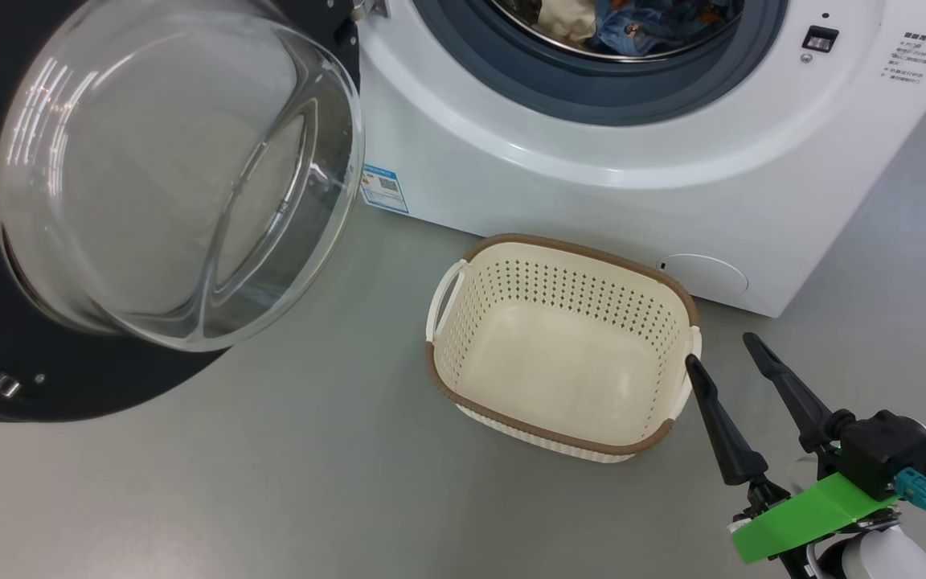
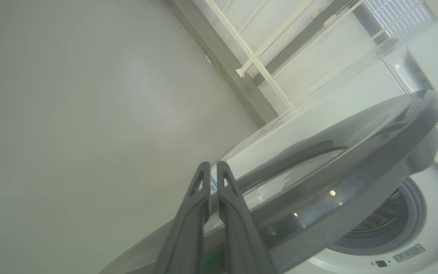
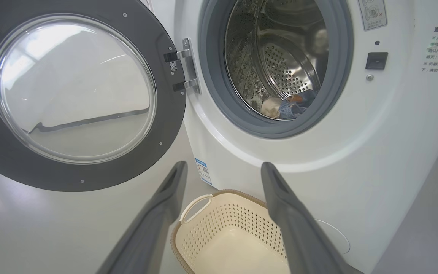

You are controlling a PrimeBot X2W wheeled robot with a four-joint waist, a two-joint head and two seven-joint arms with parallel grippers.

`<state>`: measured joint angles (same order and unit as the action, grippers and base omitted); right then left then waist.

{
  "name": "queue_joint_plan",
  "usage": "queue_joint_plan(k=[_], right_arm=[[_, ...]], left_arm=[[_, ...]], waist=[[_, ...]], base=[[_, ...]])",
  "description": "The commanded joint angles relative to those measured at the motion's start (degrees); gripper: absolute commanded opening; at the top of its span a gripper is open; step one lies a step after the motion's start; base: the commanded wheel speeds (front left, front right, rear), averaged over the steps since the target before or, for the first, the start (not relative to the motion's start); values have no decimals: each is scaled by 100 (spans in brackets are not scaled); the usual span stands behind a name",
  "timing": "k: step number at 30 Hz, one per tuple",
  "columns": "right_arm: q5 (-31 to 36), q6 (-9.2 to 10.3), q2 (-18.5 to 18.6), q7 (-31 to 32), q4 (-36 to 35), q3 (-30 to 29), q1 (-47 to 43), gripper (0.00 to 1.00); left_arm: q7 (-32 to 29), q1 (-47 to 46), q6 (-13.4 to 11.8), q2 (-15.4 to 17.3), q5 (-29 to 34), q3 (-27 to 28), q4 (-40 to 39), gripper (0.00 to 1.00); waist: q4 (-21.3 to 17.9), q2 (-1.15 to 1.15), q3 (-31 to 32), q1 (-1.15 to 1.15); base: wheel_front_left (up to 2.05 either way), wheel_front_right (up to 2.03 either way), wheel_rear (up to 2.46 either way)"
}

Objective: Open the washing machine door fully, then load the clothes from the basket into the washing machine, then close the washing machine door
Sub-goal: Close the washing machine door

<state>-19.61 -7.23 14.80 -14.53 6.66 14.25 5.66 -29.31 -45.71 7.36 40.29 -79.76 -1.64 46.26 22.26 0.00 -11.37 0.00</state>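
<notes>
From the head view, you see the door [image 1: 174, 177] swung wide open at the left, its glass bowl bulging toward you. The washer [image 1: 559, 185] stands behind with its mouth uncovered at the top edge. The clothes [image 1: 632, 24] lie inside that mouth, blue and cream. The basket [image 1: 559, 289] sits on the floor [image 1: 270, 482] just in front of the washer, and its bare cream bottom shows. Your right claw [image 1: 720, 351] hangs just right of the basket, one fingertip close to its right handle. Its fingers are spread apart with nothing between them. In the left wrist view, your left claw [image 2: 213, 164] has its fingers drawn almost together, with only a thin slit between them and nothing in it. They point up along the door's rim, seen edge-on, and you cannot tell whether they touch it. In the right wrist view, the right claw's fingers [image 3: 158, 213] stand wide apart and hold nothing, with the basket low between them. The door hangs open on its hinge [image 3: 188, 64] at the left. The clothes rest at the bottom of the steel drum [image 3: 291, 64].
</notes>
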Motion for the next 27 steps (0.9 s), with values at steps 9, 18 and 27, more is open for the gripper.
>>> queue_joint_plan(k=[9, 18, 27], right_arm=[[39, -25, 49, -47, -115, 71, 137, 100], [16, -25, -2, -47, -101, 44, 51, 100], [2, -25, -58, -47, -131, -13, -96, 100]], left_arm=[[-794, -41, 13, 450, -273, -172, -395, 0], [-1645, 378, 13, 533, -663, -462, -1300, 0], [-1994, 790, 13, 633, -885, -587, -2146, 0]], waist=[[71, 0, 111, 0], [92, 0, 326, 0], [-9, 0, 547, 0]], base=[[0, 0, 0], [0, 0, 0], [0, 0, 0]])
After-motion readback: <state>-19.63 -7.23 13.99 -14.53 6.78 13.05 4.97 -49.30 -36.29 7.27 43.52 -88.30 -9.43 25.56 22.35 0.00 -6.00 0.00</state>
